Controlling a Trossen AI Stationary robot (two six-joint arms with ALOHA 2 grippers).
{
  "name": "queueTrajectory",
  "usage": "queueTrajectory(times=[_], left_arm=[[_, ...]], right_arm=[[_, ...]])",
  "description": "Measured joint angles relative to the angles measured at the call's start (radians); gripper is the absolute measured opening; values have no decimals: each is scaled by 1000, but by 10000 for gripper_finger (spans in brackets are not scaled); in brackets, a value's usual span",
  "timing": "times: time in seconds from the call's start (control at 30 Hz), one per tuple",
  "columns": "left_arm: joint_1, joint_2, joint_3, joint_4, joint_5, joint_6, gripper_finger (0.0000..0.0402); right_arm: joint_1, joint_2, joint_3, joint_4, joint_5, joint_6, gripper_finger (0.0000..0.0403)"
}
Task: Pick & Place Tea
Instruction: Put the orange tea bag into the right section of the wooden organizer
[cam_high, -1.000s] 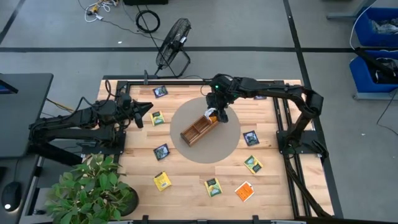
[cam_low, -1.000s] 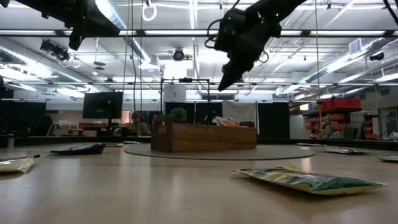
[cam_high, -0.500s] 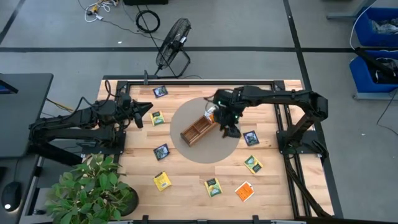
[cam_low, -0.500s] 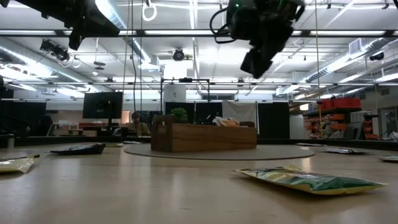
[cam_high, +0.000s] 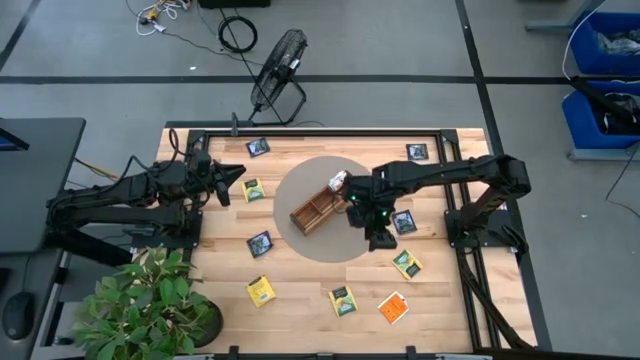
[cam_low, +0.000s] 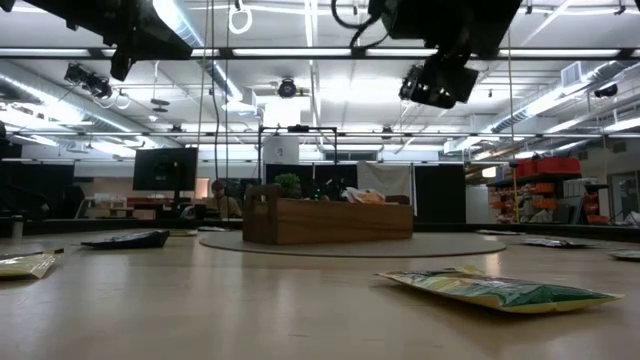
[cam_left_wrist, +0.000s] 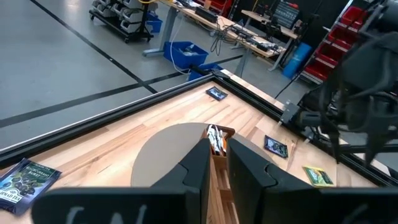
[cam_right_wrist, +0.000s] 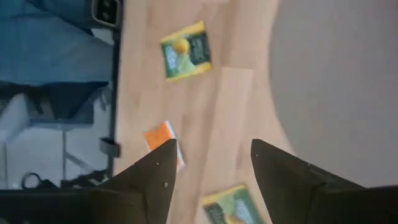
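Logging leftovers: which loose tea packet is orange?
The orange-and-white packet, on the table's front edge, right of a yellow-green one. All others loose are green, yellow or navy.

Two black jointed arms (cam_high: 440, 172), cables along the links, a green light near one wrist

The right claw (cam_high: 376, 238) hangs over the round grey mat's (cam_high: 300, 245) edge; the brown wooden three-compartment tray (cam_high: 318, 207) sits left of it, a dark navy tea packet (cam_high: 404, 221) just right, others scattered on the bench (cam_high: 440, 300).
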Motion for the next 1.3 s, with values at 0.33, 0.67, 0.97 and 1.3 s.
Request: queueTrajectory(times=[0.33, 0.67, 0.97, 1.3], left_arm=[[0, 0, 0, 2, 15, 39, 57], [0, 0, 0, 2, 15, 19, 57], [0, 0, 0, 2, 15, 11, 57], [0, 0, 0, -11, 11, -2, 57]], right_arm=[[27, -391, -340, 622, 247, 441, 215], [250, -684, -682, 721, 395, 856, 215], [513, -680, -799, 738, 385, 1057, 215], [697, -485, -809, 905, 396, 1158, 215]])
